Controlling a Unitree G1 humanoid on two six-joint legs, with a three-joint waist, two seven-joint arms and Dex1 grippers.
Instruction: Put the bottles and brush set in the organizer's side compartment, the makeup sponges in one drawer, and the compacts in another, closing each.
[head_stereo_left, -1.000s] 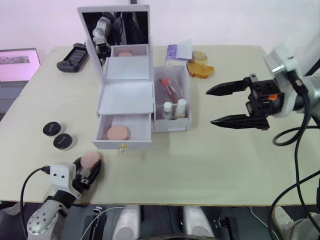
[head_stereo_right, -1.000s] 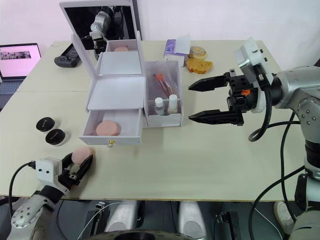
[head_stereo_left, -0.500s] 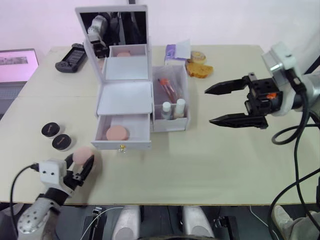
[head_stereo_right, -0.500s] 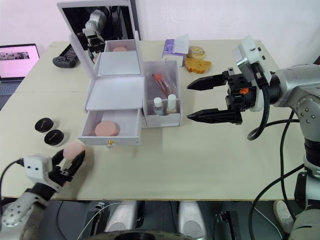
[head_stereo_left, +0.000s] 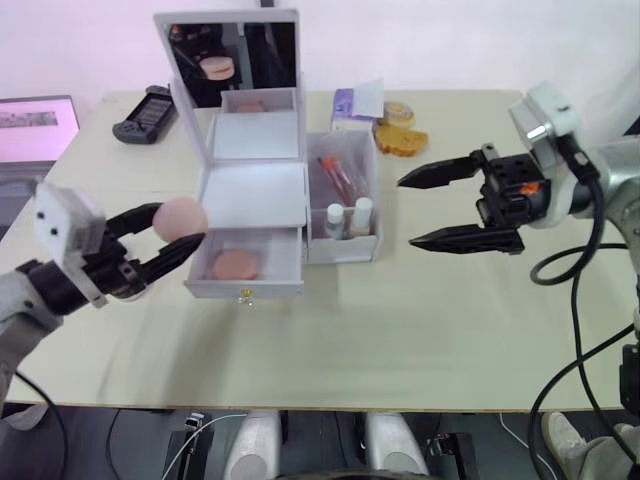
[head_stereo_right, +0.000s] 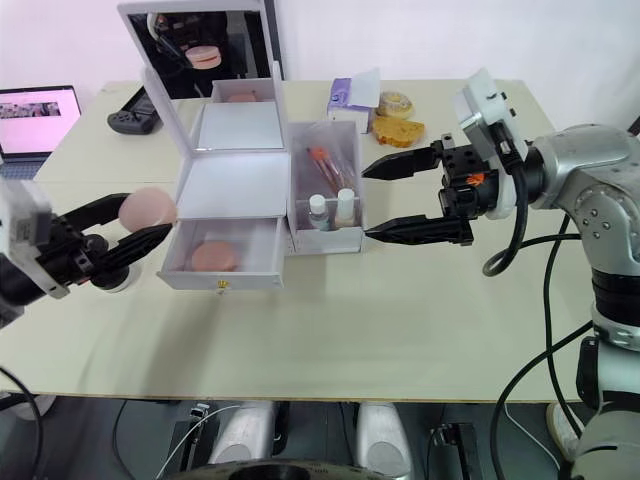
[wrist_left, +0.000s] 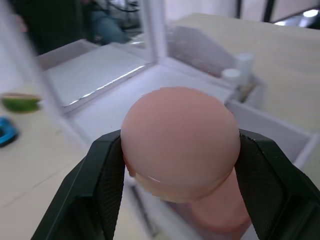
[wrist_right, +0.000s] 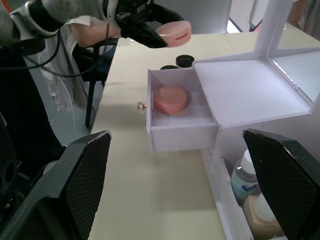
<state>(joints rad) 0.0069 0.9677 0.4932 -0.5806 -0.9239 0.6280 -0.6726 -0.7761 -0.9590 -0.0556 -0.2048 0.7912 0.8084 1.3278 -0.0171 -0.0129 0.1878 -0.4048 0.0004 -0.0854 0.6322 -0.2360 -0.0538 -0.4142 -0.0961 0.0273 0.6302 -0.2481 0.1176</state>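
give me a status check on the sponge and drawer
Left gripper shut on a sponge, beside the open drawer. One sponge already inside. Right gripper open, empty, beside the organizer. Nothing blocking.

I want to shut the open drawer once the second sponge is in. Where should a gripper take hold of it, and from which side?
Judging by its pose, come at the open drawer from the table's near edge. Its front panel faces that way, with a small gold knob at the centre. Pinching the knob or pressing flat on the panel beside it would probably work. The left gripper holds a makeup sponge.
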